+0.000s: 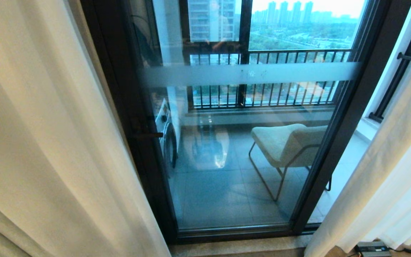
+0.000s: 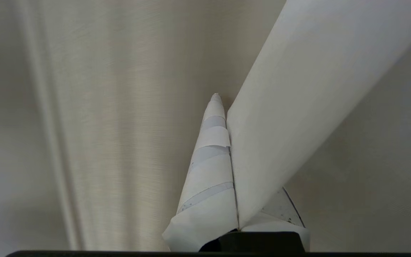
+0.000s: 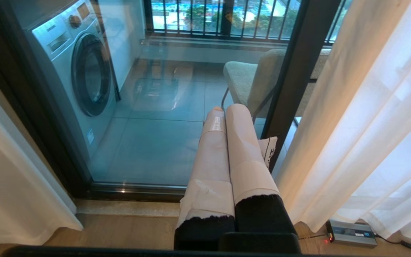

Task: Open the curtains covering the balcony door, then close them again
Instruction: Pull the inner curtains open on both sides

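Observation:
The curtains are parted in the head view. A cream curtain (image 1: 48,125) hangs on the left and a white sheer (image 1: 398,160) on the right. Between them the balcony door (image 1: 337,142) shows, dark-framed glass with a frosted band (image 1: 252,74). Neither arm appears in the head view. My left gripper (image 2: 223,103) is shut, its taped fingers against the cream curtain (image 2: 102,125). A white fold of curtain (image 2: 298,107) runs out from between them and hides one finger. My right gripper (image 3: 227,110) is shut and empty, low before the door glass (image 3: 148,142) beside the sheer (image 3: 362,125).
Behind the glass stand a washing machine (image 1: 166,132) on the left and a padded chair (image 1: 287,142) on the right, with a barred railing (image 1: 269,94) beyond. A small grey box with a cable (image 3: 351,233) lies on the wooden floor under the right sheer.

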`<state>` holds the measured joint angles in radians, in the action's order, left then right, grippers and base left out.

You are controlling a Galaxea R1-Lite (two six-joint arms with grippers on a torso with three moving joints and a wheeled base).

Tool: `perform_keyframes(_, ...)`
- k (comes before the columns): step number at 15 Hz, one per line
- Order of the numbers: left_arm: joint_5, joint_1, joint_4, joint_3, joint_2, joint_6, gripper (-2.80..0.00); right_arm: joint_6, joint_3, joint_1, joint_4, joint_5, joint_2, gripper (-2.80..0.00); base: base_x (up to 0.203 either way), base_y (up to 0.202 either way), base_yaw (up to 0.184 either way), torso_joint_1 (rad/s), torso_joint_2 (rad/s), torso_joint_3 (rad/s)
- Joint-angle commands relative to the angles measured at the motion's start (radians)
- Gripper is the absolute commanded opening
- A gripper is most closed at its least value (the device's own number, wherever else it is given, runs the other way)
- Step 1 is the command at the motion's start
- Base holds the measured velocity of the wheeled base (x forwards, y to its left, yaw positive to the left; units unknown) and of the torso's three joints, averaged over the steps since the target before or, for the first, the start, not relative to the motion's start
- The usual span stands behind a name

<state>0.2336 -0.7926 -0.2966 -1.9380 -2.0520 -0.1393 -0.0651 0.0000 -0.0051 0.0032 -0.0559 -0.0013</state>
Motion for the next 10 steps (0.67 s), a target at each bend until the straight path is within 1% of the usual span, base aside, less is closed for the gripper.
perform_keyframes(1, 0.003, -0.035, 0.001, -0.025, -0.065, -0.013, -2.80, -0.001, 0.000, 0.001, 0.000, -0.001, 0.001, -2.80, 0.000, 0.000, 0.000, 0.000, 0.00, 0.000)
perform_keyframes(6, 0.004, -0.080, -0.006, -0.055, -0.121, -0.019, -2.80, -0.001, 0.000, 0.001, 0.000, -0.001, 0.001, -2.80, 0.000, 0.000, 0.000, 0.000, 0.00, 0.000)
perform_keyframes(9, 0.003, -0.093, -0.069, -0.058, -0.137, -0.012, -2.80, -0.001, 0.000, 0.000, 0.000, -0.001, 0.001, -2.80, 0.000, 0.000, 0.000, 0.000, 0.00, 0.000)
perform_keyframes(10, 0.003, -0.099, -0.070, -0.058, -0.140, -0.010, -2.80, -0.001, 0.000, 0.001, 0.000, -0.001, 0.001, -2.80, 0.000, 0.000, 0.000, 0.000, 0.00, 0.000)
